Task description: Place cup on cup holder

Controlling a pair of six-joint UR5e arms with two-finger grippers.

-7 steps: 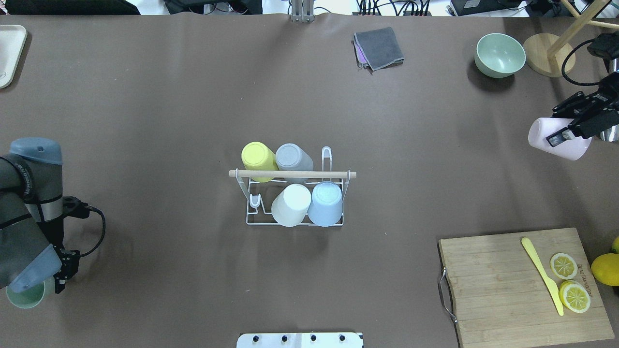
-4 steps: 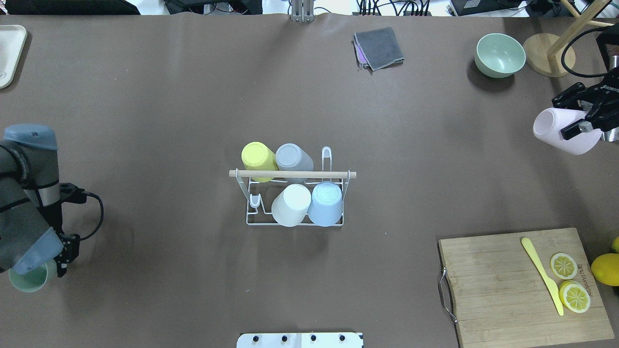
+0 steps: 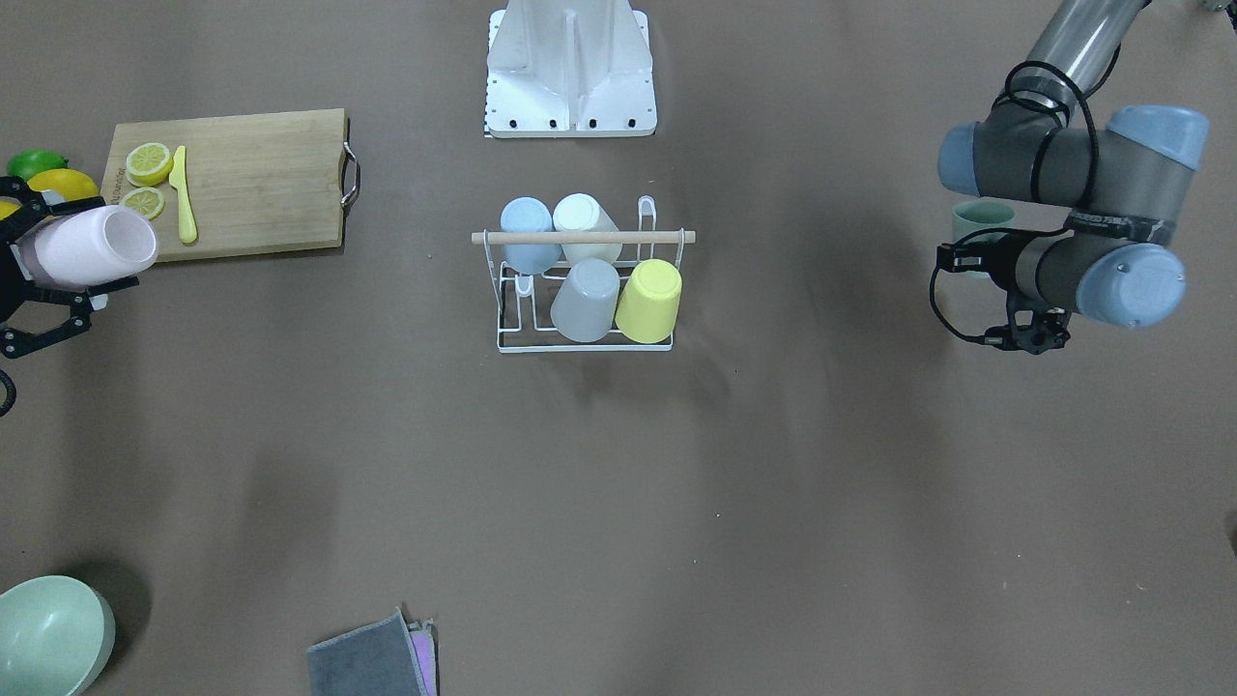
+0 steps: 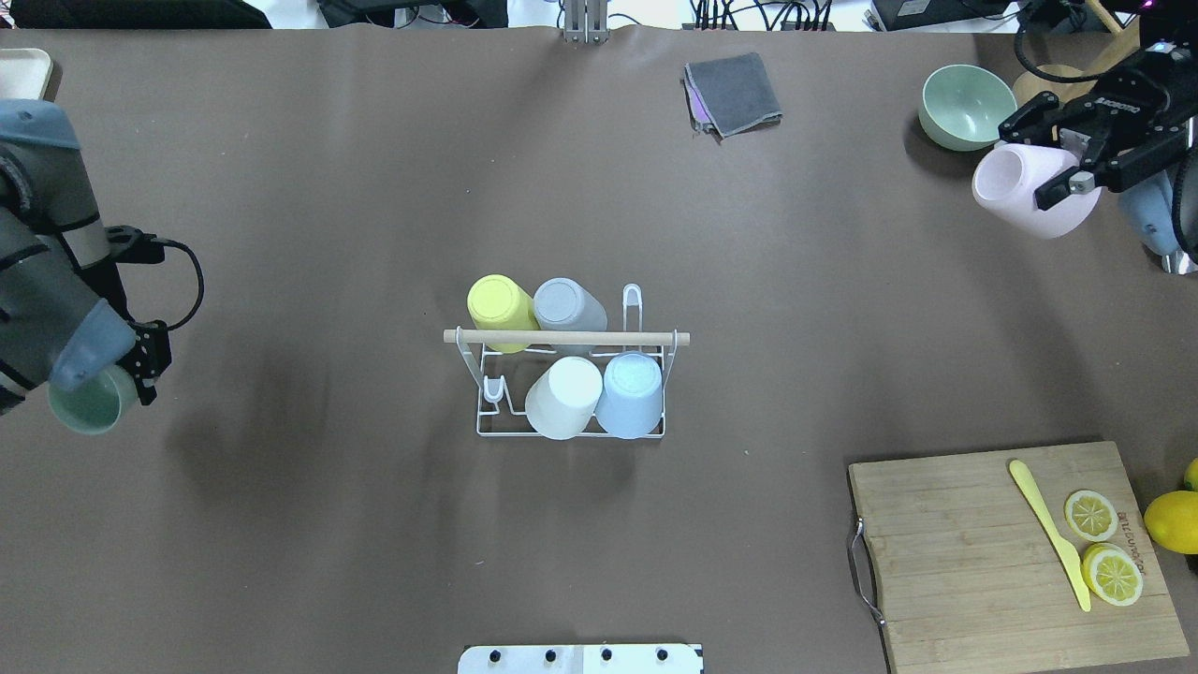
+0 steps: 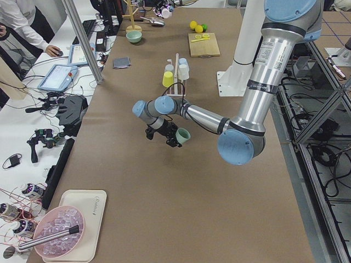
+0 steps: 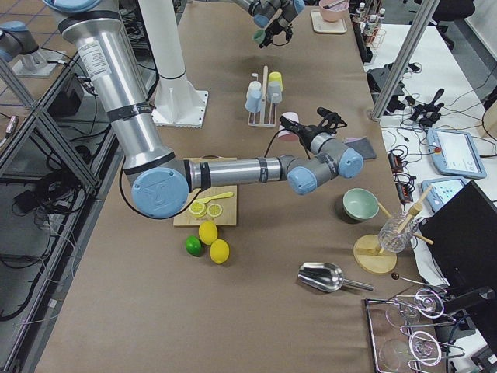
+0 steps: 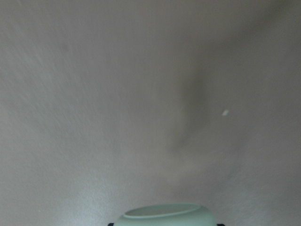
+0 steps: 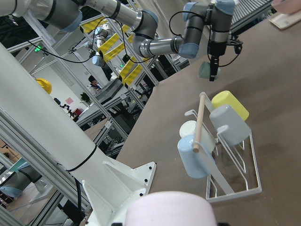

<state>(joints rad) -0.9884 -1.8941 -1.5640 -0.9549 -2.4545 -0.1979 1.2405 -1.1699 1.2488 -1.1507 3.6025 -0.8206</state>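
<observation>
The white wire cup holder (image 4: pixel 483 428) with a wooden rod (image 4: pixel 566 338) stands at the table's middle. It holds a yellow, a grey, a white and a blue cup, all upside down. A rear-right prong (image 4: pixel 633 304) and a front-left prong (image 4: pixel 494 388) are bare. My left gripper (image 4: pixel 112 388) is shut on a green cup (image 4: pixel 86 407), held above the table at the far left; it also shows in the left wrist view (image 7: pixel 164 215). My right gripper (image 4: pixel 1027 164) is shut on a pink cup (image 4: pixel 1025 201), held sideways at the far right; its closed base faces the holder.
A green bowl (image 4: pixel 967 106) and a wooden stand base (image 4: pixel 1048 94) sit next to the right gripper. A grey cloth (image 4: pixel 735 92) lies at the back. A cutting board (image 4: pixel 973 562) with a yellow knife and lemon slices is front right. A tray (image 4: pixel 21 73) is back left.
My left arm has carried the green cup away from the table's near edge. My right gripper has carried the pink cup farther back and a little inward, toward the green bowl.
</observation>
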